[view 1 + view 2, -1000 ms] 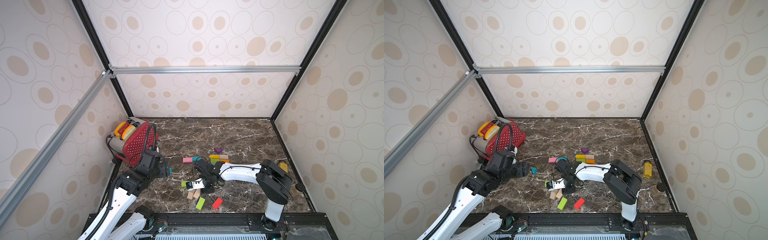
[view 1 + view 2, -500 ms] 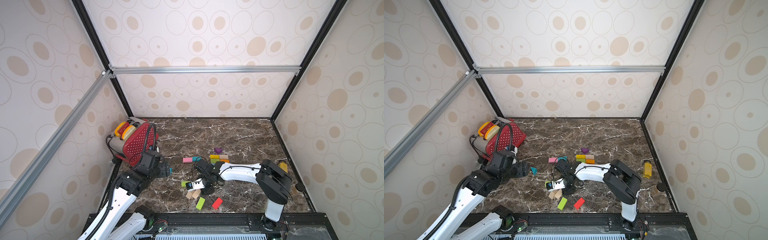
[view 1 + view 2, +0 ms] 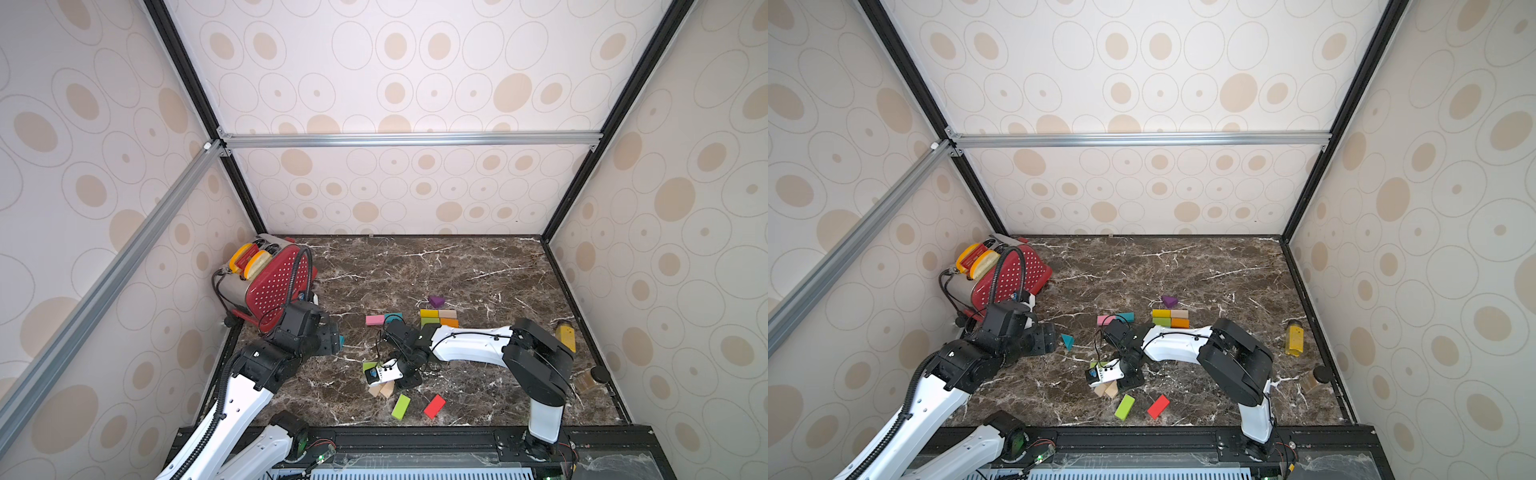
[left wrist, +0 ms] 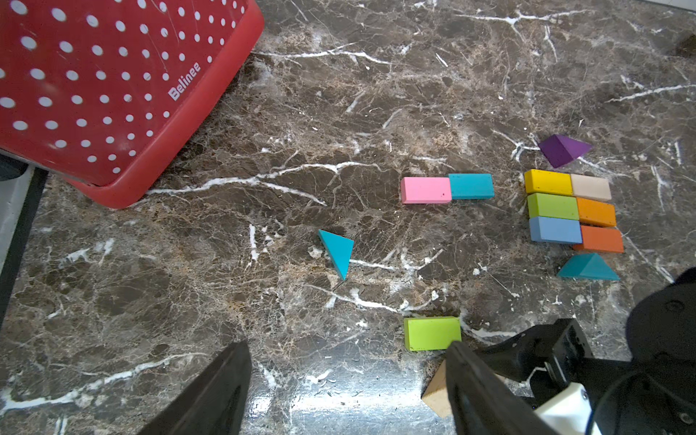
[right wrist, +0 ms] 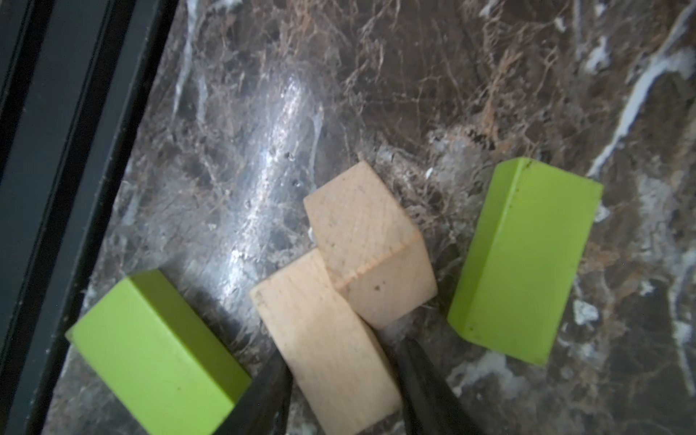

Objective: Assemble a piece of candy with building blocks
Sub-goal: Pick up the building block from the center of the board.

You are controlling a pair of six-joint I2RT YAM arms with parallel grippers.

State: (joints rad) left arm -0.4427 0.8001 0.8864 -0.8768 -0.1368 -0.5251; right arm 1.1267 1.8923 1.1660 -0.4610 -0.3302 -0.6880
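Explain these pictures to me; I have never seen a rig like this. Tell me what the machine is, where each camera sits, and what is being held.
Two robot arms work over a marble table. Two pictures look down from overhead. The two close-ups come from a camera on each arm's wrist. Coloured wooden blocks lie scattered, and six are already packed into a patch. A red toaster stands near a corner. The left end effector is open and empty. The right end effector is still open around a tan block, next to a green block.
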